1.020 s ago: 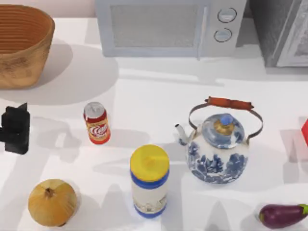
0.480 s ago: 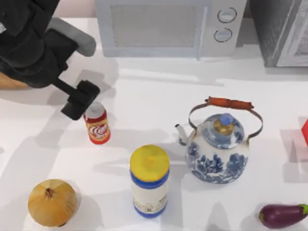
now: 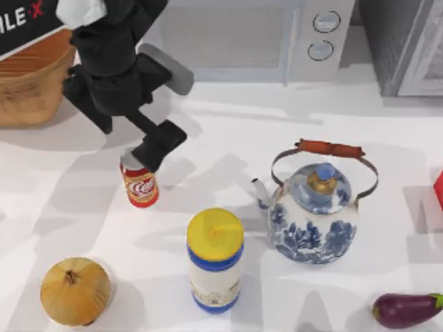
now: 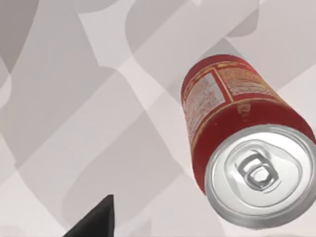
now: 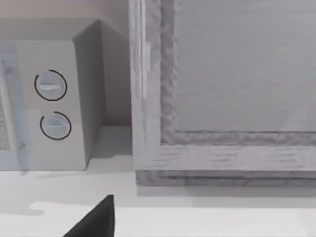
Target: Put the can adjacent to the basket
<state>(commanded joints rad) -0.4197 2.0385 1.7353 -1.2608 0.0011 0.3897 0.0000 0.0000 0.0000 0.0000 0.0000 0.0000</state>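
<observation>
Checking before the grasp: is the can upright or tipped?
Upright. In the top view the can stands on its base, silver top up; the left end effector hangs over its top.

The tabletop (image 3: 228, 149) carries 1 can (image 3: 140, 185), 1 basket (image 3: 28, 90), 1 white jar with a yellow lid (image 3: 215, 259), 1 blue-and-white kettle (image 3: 315, 214), 1 onion (image 3: 75, 291), 1 eggplant (image 3: 407, 308) and 1 microwave (image 3: 277, 38) with 2 round dials. 1 grey cabinet (image 3: 408, 41) stands beside it. 1 red object (image 3: 439, 190) shows at the right edge. 1 black arm (image 3: 114, 69) reaches in.
</observation>
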